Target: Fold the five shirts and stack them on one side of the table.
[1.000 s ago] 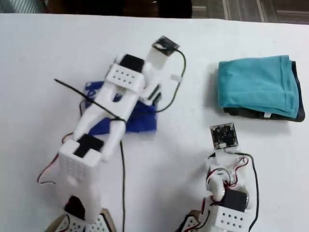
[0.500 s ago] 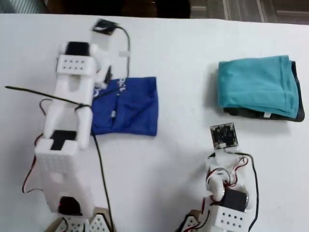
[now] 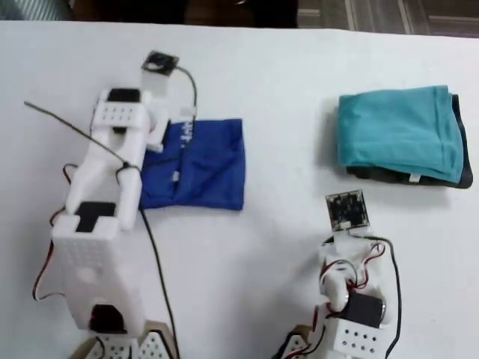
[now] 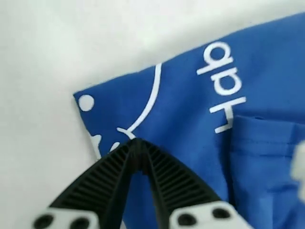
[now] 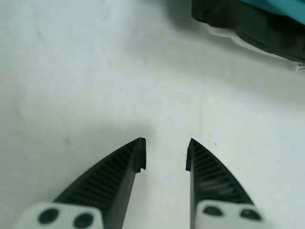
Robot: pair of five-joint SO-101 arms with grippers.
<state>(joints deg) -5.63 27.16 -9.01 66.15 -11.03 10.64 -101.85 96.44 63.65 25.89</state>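
Change: the left arm (image 3: pixel 105 179) has swung off the blue shirt (image 3: pixel 206 164) to its edge; the right arm (image 3: pixel 348 277) has stayed put.
High view: the folded blue shirt lies flat on the tabletop (image 3: pixel 284 75), touching the left arm's wrist end. A teal shirt (image 3: pixel 397 131) sits on a dark shirt (image 3: pixel 464 178), well ahead of the right arm.
Left wrist view: the left gripper (image 4: pixel 136 143) has its jaws together, tips over the blue shirt's (image 4: pixel 267 157) corner beside white print (image 4: pixel 224 86); I cannot tell whether cloth is pinched.
Right wrist view: the right gripper (image 5: pixel 166 155) has its jaws apart above bare tabletop (image 5: pixel 95 71); the dark shirt (image 5: pixel 257 33) lies ahead of it under the teal shirt (image 5: pixel 286 12).
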